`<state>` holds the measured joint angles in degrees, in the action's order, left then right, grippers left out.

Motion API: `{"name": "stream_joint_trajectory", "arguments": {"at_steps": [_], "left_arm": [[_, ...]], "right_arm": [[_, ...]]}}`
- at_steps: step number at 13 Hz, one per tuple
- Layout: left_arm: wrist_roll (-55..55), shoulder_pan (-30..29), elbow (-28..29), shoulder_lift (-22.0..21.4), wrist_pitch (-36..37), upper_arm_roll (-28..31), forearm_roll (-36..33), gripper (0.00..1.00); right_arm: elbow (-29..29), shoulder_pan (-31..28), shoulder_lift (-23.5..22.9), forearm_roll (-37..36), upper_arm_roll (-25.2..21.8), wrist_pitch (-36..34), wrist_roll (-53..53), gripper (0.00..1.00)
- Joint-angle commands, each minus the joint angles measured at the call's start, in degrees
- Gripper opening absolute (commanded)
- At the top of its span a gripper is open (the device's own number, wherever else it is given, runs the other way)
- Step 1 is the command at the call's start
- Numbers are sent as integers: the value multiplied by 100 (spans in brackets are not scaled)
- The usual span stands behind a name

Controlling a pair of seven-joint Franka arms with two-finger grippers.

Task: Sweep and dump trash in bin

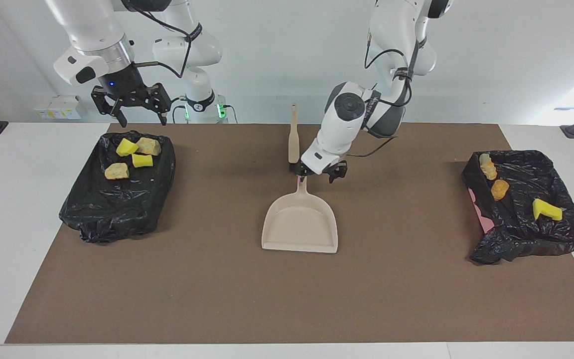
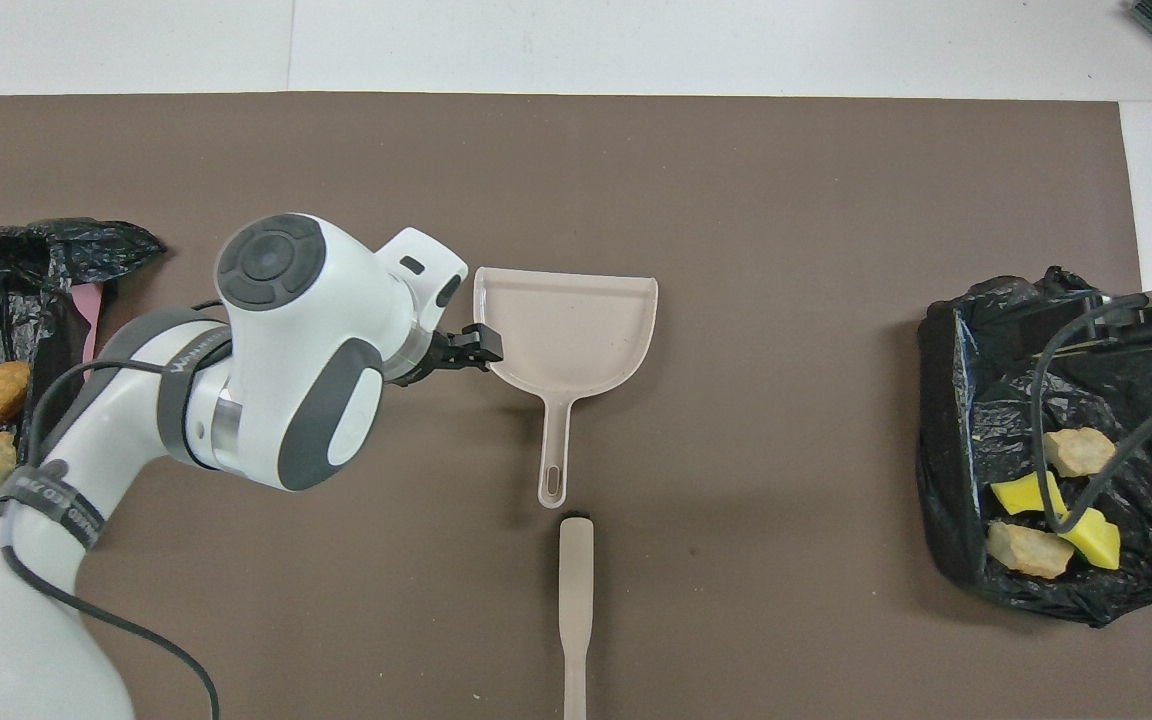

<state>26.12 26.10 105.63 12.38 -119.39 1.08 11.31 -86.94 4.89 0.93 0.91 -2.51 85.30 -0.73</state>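
Observation:
The beige dustpan (image 1: 299, 224) (image 2: 566, 325) lies flat and empty mid-mat, its handle (image 2: 554, 450) pointing at the robots. My left gripper (image 1: 321, 173) (image 2: 466, 348) hovers open well above the mat beside the handle, holding nothing. Trash lies in two black-bagged bins. The bin (image 1: 117, 199) (image 2: 1046, 470) at the right arm's end holds two yellow sponge chunks (image 1: 126, 147) and two beige lumps (image 1: 116, 171). The bin (image 1: 526, 219) (image 2: 6, 300) at the left arm's end holds two lumps (image 1: 500, 189) and a yellow chunk (image 1: 546, 210). My right gripper (image 1: 137, 107) waits open over its bin.
A beige brush handle (image 1: 293, 134) (image 2: 574, 600) lies on the brown mat (image 1: 217, 289) between the dustpan and the robots, in line with the pan's handle. A pink bin wall (image 1: 477, 204) shows under the bag at the left arm's end.

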Motion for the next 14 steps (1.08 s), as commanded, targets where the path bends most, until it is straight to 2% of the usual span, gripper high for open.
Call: {"name": "stream_joint_trajectory", "arguments": {"at_steps": [1, 6, 9, 12, 14], "left_arm": [[-394, -428, -60, -315, 267, -46, 21, 100], [-2293, -1360, -192, -508, 636, -38, -14, 100], [-2786, -1818, -271, -518, 794, -2, -93, 100], [-3017, -1986, -648, -535, 1223, 6, -821, 100], [-2964, -2135, -842, -622, 1558, -2, -920, 100]], "right_arm": [[-156, -67, 126, 58, 22, 84, 170, 100], [-148, -67, 126, 58, 22, 118, 170, 100], [-156, -67, 126, 58, 22, 119, 179, 100], [-156, -67, 126, 58, 22, 119, 170, 100], [-156, -67, 126, 58, 22, 119, 170, 100]]}}
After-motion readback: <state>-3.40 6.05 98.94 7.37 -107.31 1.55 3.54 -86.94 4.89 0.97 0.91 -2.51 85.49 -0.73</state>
